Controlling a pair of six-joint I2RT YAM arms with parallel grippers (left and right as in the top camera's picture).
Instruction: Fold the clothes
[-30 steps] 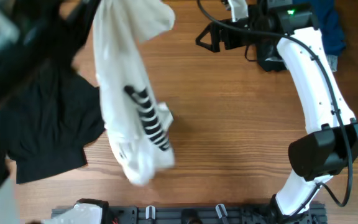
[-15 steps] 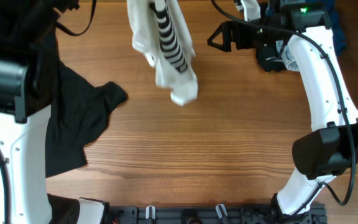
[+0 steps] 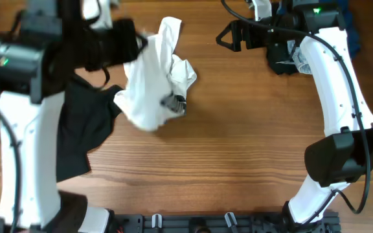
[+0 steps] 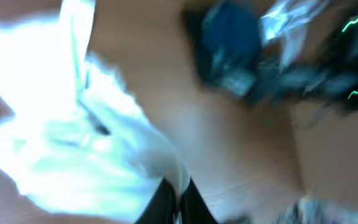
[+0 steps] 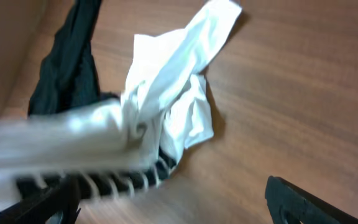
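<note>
- Two claws over the wooden bench [image 3: 251, 149], well apart from each other.
- At upper left, the left claw [image 3: 133, 43]: pinched narrow on the white T-shirt [image 3: 149, 90]. In the blurred wrist view, dark fingers [image 4: 160, 202] almost together with white cloth between them.
- White T-shirt bunched and crumpled, trailing from that claw down and to the right, left of the bench's middle.
- A bit of black striped print [image 3: 173, 102] showing at its lower right edge.
- Cannot tell how much of the shirt rests on the wood.
- At upper right, the right claw [image 3: 225, 35]: spread wide, holding nothing, touching nothing. Its fingers [image 5: 303, 198] sit at opposite lower corners of the wrist view, aimed toward the shirt but apart from it.
- Plain black garment [image 3: 76, 129] lying on the left side of the bench, partly under the left arm, its right edge meeting the shirt's left side.
- Blue cloth [image 3: 350, 26] at the far upper right corner, behind the right arm.
</note>
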